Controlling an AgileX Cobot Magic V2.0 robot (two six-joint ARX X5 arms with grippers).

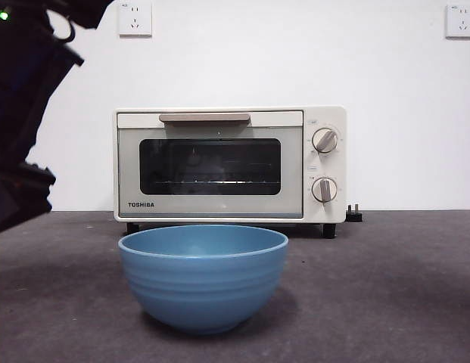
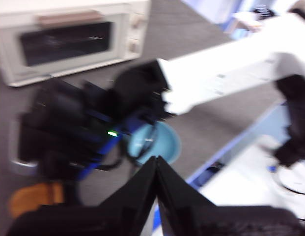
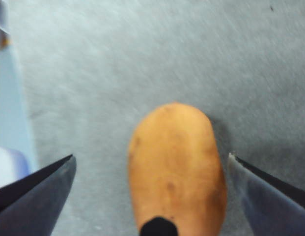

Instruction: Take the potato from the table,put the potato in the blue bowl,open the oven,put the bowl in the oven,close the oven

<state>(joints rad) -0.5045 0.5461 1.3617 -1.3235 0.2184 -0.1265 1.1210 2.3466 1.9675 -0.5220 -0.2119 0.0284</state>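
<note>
Right gripper (image 3: 152,162) stood with its jaws spread wide, one rising at the lower left corner and one at the lower right corner of the right wrist view, neither touching anything. Between them lay the potato (image 3: 176,169), an orange-brown oval resting on the grey table (image 3: 142,59), with a clear gap to each jaw. A pale blue-white strip ran down the left edge of that frame.

Left gripper (image 2: 157,164) had its two black jaws pressed together into a single point at the bottom centre of the left wrist view, with nothing between them. Beyond it, in the blurred middle of that frame, sat the dark body of the other arm (image 2: 88,123) with a small green light, its white link (image 2: 226,73) reaching to the upper right. An orange patch, the potato (image 2: 32,196), showed at the lower left below that dark body. The blue bowl (image 2: 159,142) appeared just right of centre, and the oven (image 2: 69,39) filled the upper left.

In the front view, a dark arm (image 1: 26,113) occupied the upper left and left edge. The blue bowl (image 1: 203,276) stood upright at lower centre on the table (image 1: 386,287), well apart from the arm. Behind it stood the cream Toshiba oven (image 1: 228,162), door closed, handle (image 1: 204,117) across the top, two knobs (image 1: 324,164) at the right. Two wall sockets (image 1: 135,18) sat at the top of the frame.
</note>
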